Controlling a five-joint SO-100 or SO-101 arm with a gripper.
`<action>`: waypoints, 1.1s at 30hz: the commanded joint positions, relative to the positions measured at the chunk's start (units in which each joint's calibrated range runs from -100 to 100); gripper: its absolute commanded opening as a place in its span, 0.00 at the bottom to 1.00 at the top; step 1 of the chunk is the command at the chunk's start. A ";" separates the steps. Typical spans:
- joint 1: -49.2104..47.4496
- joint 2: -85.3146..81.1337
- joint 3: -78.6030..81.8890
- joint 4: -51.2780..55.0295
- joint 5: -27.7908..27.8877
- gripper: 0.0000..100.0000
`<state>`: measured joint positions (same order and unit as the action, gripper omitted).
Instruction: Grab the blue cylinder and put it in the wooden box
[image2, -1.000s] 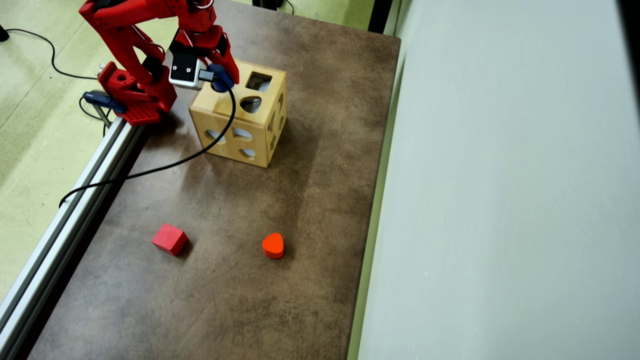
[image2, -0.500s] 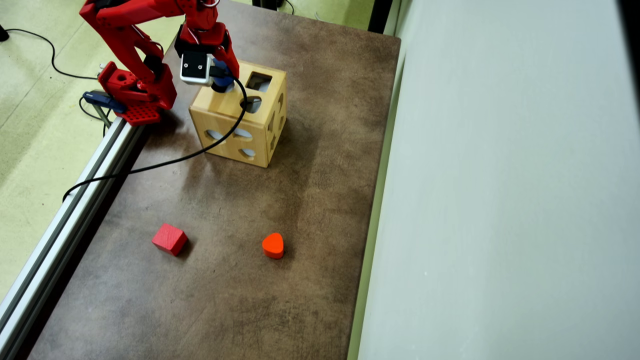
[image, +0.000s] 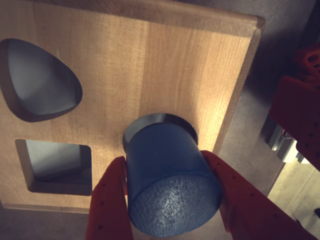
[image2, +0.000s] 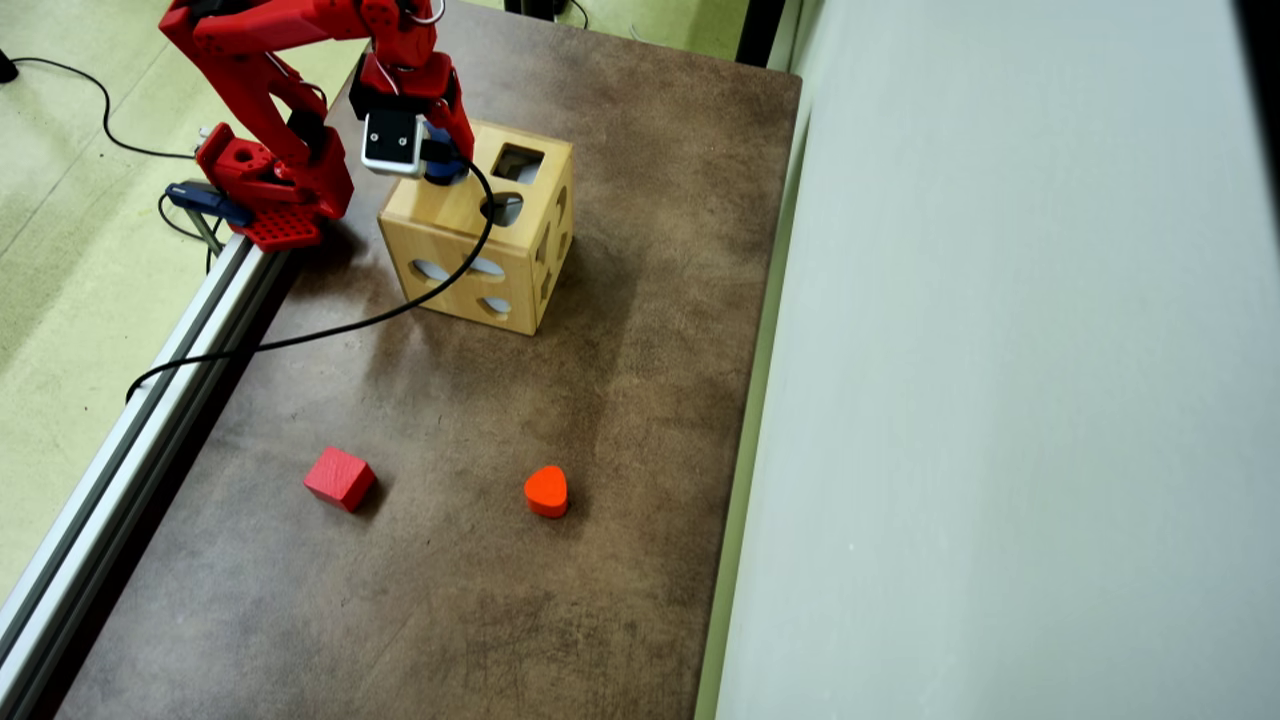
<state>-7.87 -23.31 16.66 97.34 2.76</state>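
Observation:
In the wrist view the blue cylinder (image: 160, 160) is clamped between my two red fingers (image: 107, 200), its grainy flat end facing the camera. My gripper (image: 162, 162) is shut on it. The cylinder's far end meets a round hole in the top of the wooden box (image: 150, 65); how deep it reaches is hidden. From overhead, the gripper (image2: 440, 165) hangs over the far left corner of the wooden box (image2: 455, 235), and only a sliver of the blue cylinder (image2: 440, 170) shows under the wrist.
The box top also has a heart-like hole (image: 40, 80) and a square hole (image: 57, 162). A red cube (image2: 340, 478) and an orange heart piece (image2: 546, 491) lie on the brown table near the front. A black cable (image2: 330, 325) trails over the box. An aluminium rail (image2: 130, 420) lines the left edge.
The wrist has swung more upright over the box's far left corner, still holding the cylinder. The cable now drapes across the box top. The red cube and orange heart have not moved.

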 joint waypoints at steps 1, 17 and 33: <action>0.22 -1.11 -0.20 -0.23 0.24 0.23; 0.59 3.05 -0.29 -2.16 0.20 0.23; 0.51 4.66 0.25 -5.70 0.20 0.30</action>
<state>-7.44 -18.47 16.66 91.44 2.76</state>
